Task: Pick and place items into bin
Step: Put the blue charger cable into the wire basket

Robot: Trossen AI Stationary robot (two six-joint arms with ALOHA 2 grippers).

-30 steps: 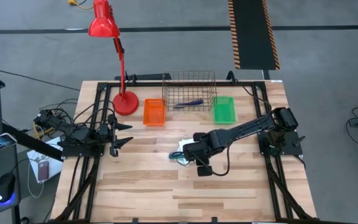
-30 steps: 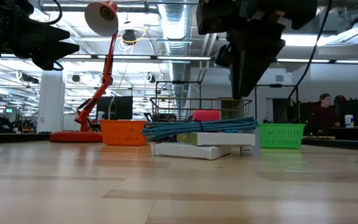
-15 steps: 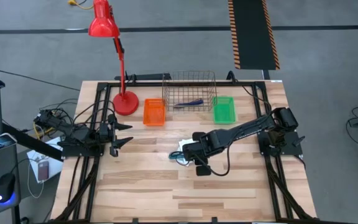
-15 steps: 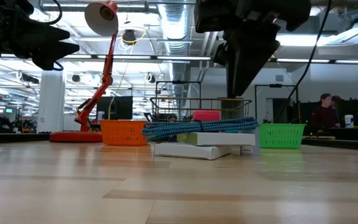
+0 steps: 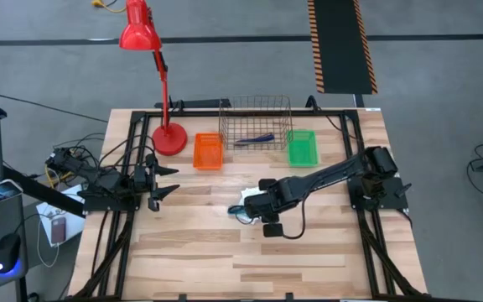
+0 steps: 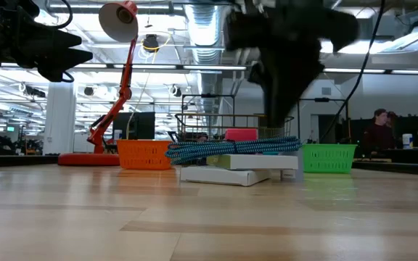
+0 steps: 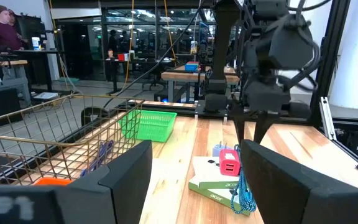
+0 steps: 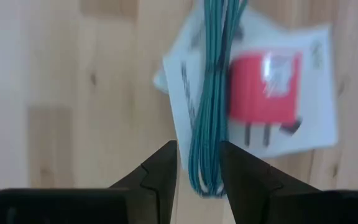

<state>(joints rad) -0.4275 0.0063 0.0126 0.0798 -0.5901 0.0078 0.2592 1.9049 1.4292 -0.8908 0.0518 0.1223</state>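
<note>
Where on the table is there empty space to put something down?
The near half of the table, in front of the pile of packets, is bare wood. So is the stretch between the left gripper and the pile. The far edge is crowded: lamp base, orange bin, wire basket, green bin. The right gripper hangs over the pile.

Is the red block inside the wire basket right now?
No: in the left wrist view the red block sits on the white packets on the table, outside the wire basket.
</note>
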